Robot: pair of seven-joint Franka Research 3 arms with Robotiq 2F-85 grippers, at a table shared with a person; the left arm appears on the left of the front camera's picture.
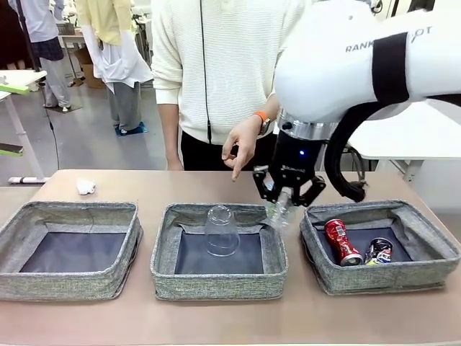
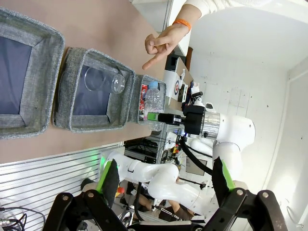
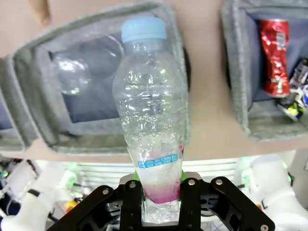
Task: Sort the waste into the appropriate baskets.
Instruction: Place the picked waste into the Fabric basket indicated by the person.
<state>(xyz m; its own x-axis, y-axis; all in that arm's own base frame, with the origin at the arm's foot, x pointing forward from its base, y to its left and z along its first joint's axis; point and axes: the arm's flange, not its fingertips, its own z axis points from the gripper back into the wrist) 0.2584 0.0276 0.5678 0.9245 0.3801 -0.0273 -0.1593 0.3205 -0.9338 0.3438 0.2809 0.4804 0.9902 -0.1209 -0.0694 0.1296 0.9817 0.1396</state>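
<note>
Cup, middle basket; cans, right basket; right hand clamps bottle; left hand apart.

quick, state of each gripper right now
Left gripper: open, holding nothing.
Right gripper: shut on the clear bottle.

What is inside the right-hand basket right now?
The right basket holds a red soda can and a dark crushed can, lying side by side. Its near wall covers the front strip of its floor in the front view.
</note>
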